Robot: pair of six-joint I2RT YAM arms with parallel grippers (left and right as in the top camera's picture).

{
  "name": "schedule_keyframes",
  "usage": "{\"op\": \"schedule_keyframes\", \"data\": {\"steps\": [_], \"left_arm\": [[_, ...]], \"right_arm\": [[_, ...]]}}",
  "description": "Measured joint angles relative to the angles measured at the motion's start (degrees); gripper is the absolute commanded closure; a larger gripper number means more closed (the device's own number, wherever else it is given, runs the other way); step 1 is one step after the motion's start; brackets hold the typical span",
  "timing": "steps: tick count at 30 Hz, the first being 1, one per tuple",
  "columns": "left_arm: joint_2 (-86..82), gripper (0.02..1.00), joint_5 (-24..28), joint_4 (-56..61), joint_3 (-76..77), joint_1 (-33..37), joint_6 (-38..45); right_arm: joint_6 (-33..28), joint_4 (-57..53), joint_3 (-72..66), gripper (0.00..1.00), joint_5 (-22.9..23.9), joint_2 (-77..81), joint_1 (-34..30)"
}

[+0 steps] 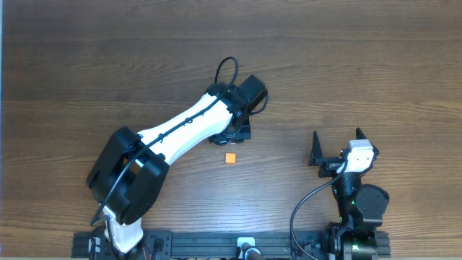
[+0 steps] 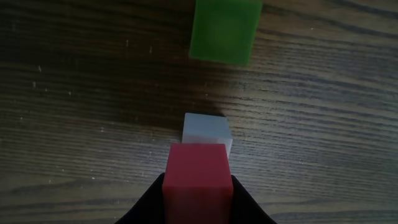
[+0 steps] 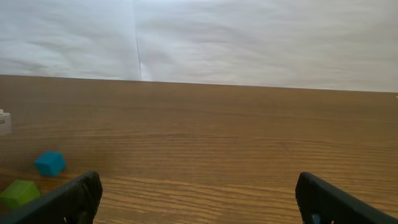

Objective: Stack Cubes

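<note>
My left gripper (image 2: pixel 197 208) is shut on a red cube (image 2: pixel 197 177), held over the wooden table. A white cube (image 2: pixel 207 130) sits on the table just past the red one, and the red cube covers its near edge. Farther on lies a green cube (image 2: pixel 225 28). From above, the left arm stretches to the table's middle, with its gripper (image 1: pixel 232 136) under the wrist. A small orange cube (image 1: pixel 230 159) lies just in front of it. My right gripper (image 1: pixel 337 146) stands open and holds nothing near its base, and from it (image 3: pixel 198 182) a blue cube (image 3: pixel 50 163) and the green cube (image 3: pixel 18 193) are visible.
Bare wooden table (image 1: pixel 375 65) spreads on all sides of the cubes. A pale wall (image 3: pixel 249 37) rises behind the table's far edge. The rail holding the arm bases (image 1: pixel 245 245) runs along the near edge.
</note>
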Motion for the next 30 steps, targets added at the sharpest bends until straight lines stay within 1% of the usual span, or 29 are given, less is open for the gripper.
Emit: {"op": "schedule_keyframes", "data": {"steps": [26,29,30], "left_arm": [[1.1,0.906,0.1,1.1,0.0,0.0,2.3],[1.1,0.858,0.1,1.1,0.0,0.0,2.3],[1.1,0.816,0.1,1.1,0.0,0.0,2.3]], "right_arm": [[0.0,0.0,0.0,0.007,0.0,0.0,0.0],[0.0,0.0,0.0,0.009,0.0,0.0,0.0],[0.0,0.0,0.0,0.009,0.0,0.0,0.0]]}}
